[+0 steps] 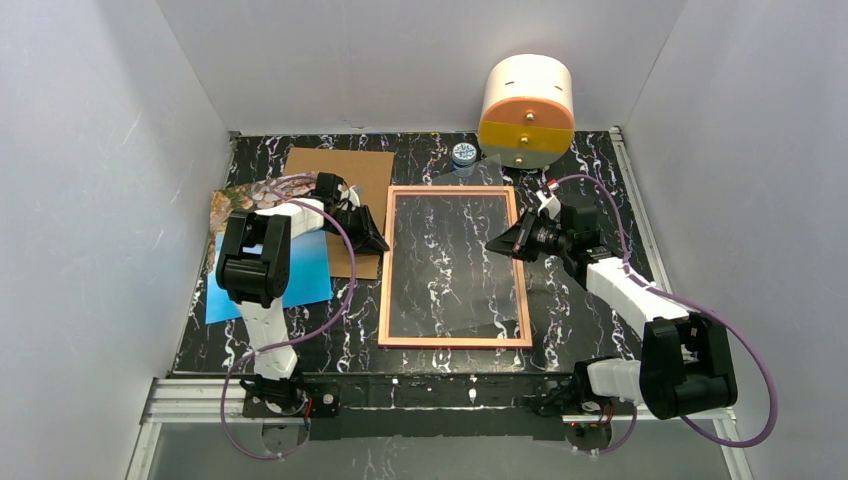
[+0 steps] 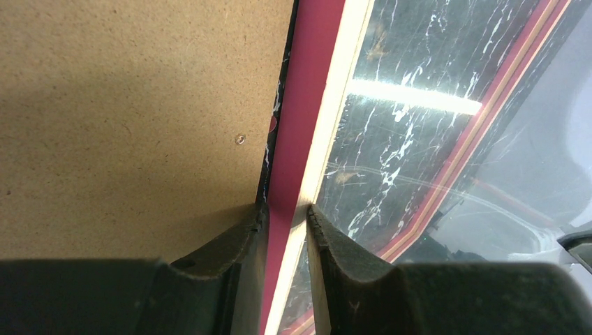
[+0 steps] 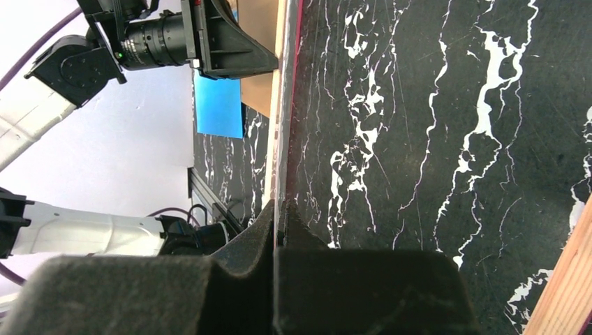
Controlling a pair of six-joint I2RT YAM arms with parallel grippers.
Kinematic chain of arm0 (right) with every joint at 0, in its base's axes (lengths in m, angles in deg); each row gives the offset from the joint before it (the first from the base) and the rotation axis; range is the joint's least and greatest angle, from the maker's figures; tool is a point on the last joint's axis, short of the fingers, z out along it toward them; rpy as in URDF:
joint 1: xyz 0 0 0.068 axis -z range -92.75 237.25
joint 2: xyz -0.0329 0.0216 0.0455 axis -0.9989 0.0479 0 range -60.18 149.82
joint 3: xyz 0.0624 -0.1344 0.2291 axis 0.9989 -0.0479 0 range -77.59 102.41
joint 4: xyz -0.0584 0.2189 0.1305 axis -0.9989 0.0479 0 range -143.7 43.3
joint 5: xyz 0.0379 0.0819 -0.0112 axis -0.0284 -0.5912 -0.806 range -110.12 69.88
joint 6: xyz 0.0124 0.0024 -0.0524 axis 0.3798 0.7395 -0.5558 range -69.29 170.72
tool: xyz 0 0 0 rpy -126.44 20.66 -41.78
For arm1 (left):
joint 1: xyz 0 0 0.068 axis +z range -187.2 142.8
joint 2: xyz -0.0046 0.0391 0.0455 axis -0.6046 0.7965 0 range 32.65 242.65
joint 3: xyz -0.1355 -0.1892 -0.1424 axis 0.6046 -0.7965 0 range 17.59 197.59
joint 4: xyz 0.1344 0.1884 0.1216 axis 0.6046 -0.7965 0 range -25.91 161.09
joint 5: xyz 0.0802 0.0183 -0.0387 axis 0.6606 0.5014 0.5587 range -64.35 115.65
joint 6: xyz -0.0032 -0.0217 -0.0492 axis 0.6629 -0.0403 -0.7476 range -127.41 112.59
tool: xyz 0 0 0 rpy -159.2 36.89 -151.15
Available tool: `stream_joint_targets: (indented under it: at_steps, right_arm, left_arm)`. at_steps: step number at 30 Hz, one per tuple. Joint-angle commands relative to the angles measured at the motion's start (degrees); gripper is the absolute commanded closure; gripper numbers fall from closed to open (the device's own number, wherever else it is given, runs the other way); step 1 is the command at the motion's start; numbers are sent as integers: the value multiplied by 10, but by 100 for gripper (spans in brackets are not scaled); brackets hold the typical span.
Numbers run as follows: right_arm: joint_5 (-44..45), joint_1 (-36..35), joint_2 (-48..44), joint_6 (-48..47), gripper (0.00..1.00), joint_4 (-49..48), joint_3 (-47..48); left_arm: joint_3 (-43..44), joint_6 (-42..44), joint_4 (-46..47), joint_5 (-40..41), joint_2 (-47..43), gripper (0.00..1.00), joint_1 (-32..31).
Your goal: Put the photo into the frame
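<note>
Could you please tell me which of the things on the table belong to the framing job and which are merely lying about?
Belong to the job:
- frame, flat in the middle of the table
- photo, on the left, partly under the left arm
- brown backing board, beside the frame

Lying about:
- small blue-lidded jar
- white and orange drum at the back

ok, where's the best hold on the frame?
A long side rim, pinched from outside: the frame lies about flat, its rim narrow and raised, its middle too wide to span. The left tool grips the left rim that way.
</note>
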Motion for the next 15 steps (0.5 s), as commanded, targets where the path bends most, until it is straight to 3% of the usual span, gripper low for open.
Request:
stream_joint_targets:
  at_steps: [1,15]
  right_arm:
    - [-8,-3,1,-34,99,11,7]
    - [36,-2,-2,-54,99,26,1]
  left_arm:
    - [-12,21,-40,63,37,76,-6]
    - [-13,24,-41,64,41,76,-6]
